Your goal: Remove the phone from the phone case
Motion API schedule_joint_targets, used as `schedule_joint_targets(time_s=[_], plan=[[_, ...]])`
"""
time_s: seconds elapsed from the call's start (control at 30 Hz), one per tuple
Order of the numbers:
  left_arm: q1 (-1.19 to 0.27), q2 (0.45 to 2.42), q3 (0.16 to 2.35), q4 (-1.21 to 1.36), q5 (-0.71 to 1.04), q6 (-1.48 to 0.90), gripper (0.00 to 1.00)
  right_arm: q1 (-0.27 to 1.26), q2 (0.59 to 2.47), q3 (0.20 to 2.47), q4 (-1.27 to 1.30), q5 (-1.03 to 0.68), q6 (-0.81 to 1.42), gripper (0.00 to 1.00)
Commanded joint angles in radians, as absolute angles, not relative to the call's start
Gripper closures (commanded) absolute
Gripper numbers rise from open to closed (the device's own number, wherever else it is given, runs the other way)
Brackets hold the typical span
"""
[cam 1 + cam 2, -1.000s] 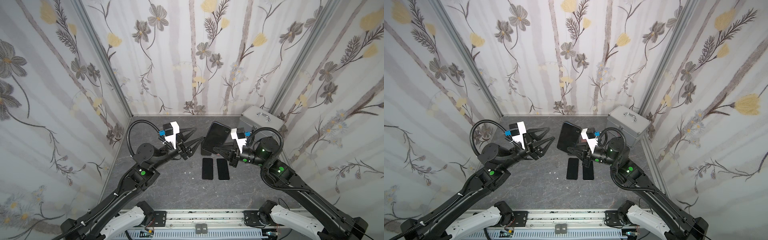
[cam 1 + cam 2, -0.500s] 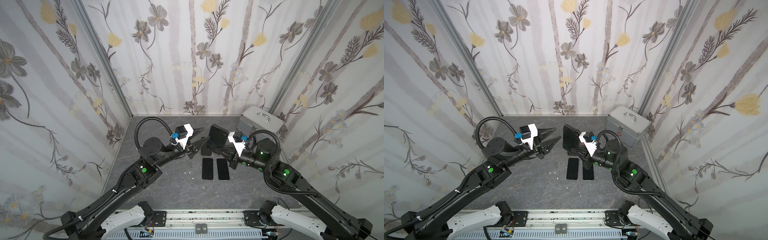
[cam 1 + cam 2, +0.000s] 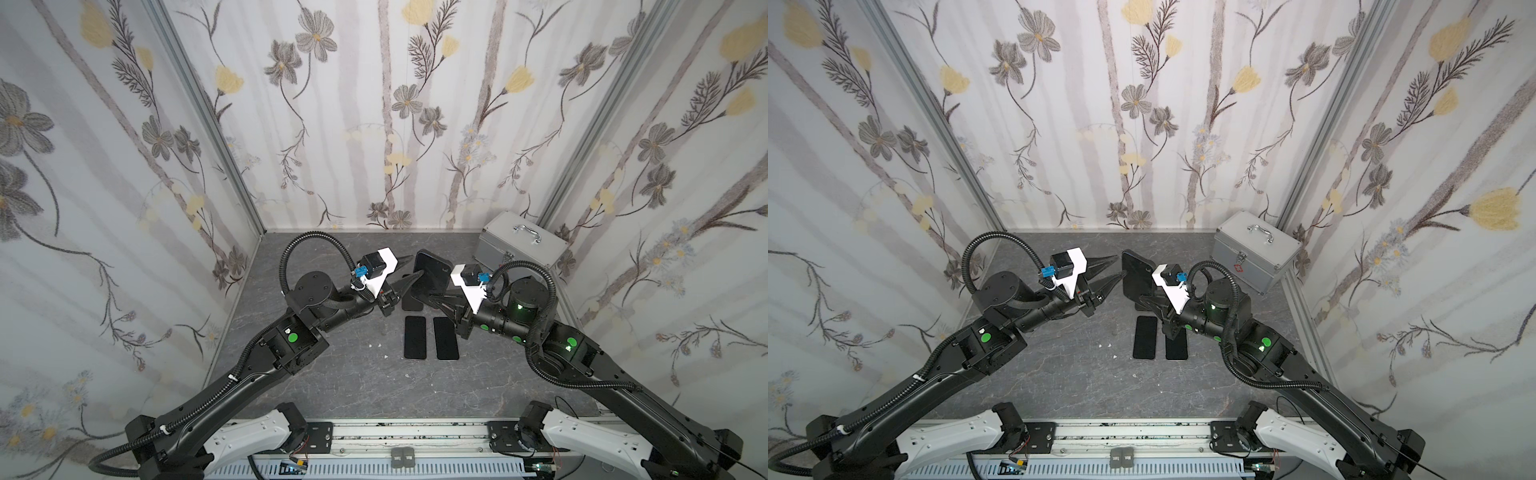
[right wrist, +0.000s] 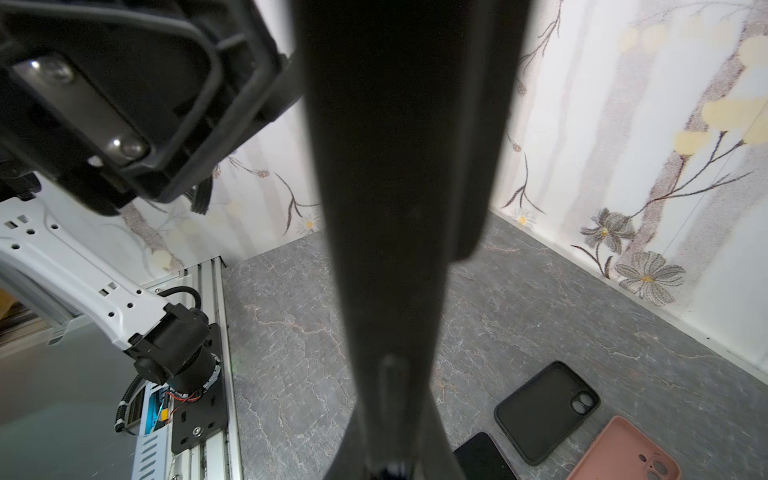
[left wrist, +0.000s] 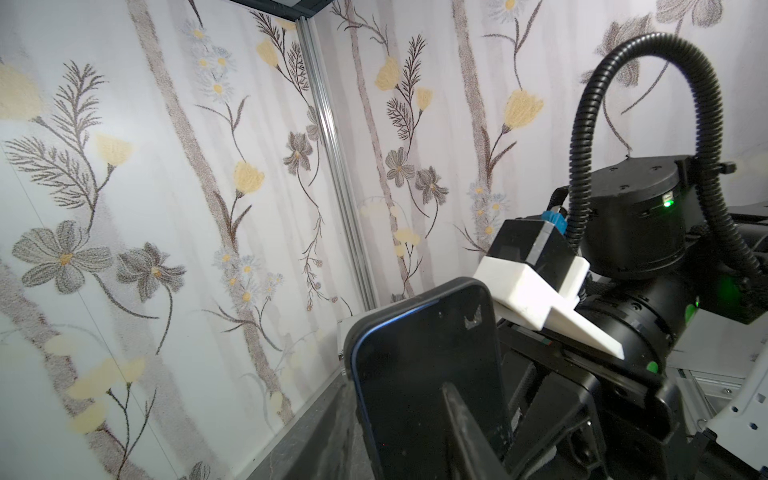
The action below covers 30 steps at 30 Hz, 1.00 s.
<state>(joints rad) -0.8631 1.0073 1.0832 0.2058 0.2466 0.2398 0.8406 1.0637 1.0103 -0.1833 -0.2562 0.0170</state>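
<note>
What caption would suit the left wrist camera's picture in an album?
Right hand holds the cased phone upright against flowered wallpaper, a left-hand finger crossing its dark face.

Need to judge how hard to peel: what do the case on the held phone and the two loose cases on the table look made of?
Case on the held phone: matte black, rounded rim, likely silicone or TPU. Loose black case: same dull, rubbery look, moulded camera cutout. Pink case: smooth matte, probably silicone too. Softness itself can't be seen.
</note>
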Motion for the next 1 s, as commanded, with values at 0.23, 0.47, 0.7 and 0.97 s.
schedule_joint_targets(time_s=[0.23, 0.47, 0.7, 0.97], plan=[[-0.863, 1.0, 1.085, 0.222, 0.225, 0.255, 0.64, 0.868, 1.074, 1.02, -0.142, -0.26, -0.012, 1.0], [-0.864, 1.0, 1.08, 0.222, 0.224, 0.253, 0.64, 0.879, 1.077, 1.019, -0.143, -0.255, -0.017, 1.0], [-0.865, 0.988, 1.071, 0.221, 0.183, 0.256, 0.57, 0.881, 1.059, 1.0, -0.125, -0.153, 0.014, 1.0], [-0.864, 0.986, 1.071, 0.222, 0.208, 0.252, 0.6, 0.881, 1.066, 1.003, -0.133, -0.13, 0.025, 1.0]])
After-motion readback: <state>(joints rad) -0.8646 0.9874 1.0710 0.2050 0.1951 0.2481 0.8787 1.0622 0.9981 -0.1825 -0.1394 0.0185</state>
